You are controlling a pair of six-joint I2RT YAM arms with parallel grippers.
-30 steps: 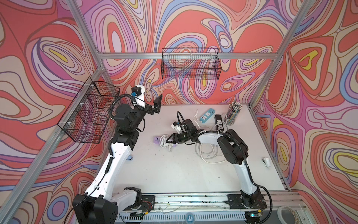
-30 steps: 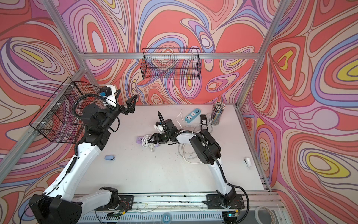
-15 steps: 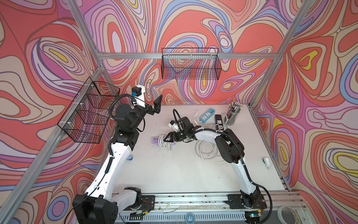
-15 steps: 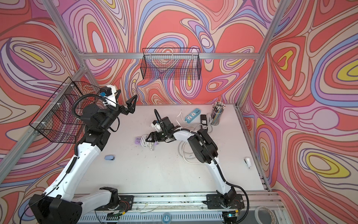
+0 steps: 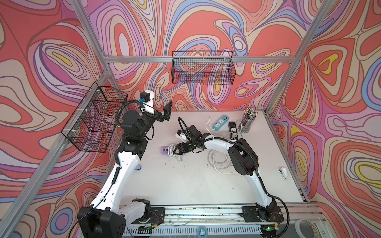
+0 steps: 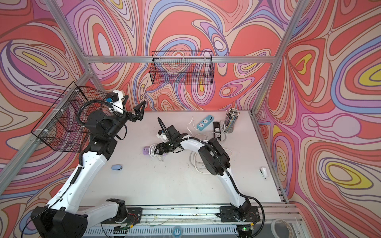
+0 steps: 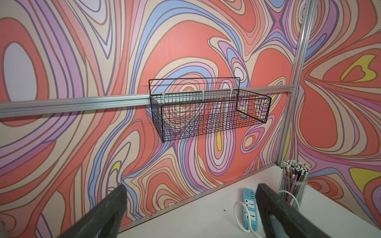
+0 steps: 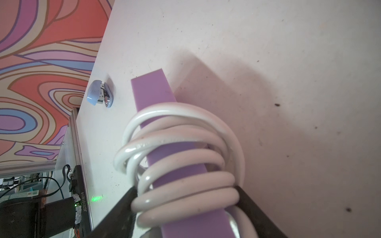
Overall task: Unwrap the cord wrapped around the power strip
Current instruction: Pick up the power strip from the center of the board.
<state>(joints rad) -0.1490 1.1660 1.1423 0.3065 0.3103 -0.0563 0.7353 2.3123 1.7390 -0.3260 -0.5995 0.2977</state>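
In a top view the wrapped power strip (image 6: 145, 149) lies near the blue stapler (image 6: 116, 167) on the counter (image 6: 165, 185). Left wrist view: left gripper (image 7: 190, 191) gapes wide, empty. Right wrist view: right gripper (image 8: 185, 191) is closing around the cord (image 8: 185, 160) coils.

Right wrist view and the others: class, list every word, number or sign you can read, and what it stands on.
"JG251018019": white print on the black bar at the table edge, right wrist view.
Blue power strip: markings too small to read.
Nothing else legible.
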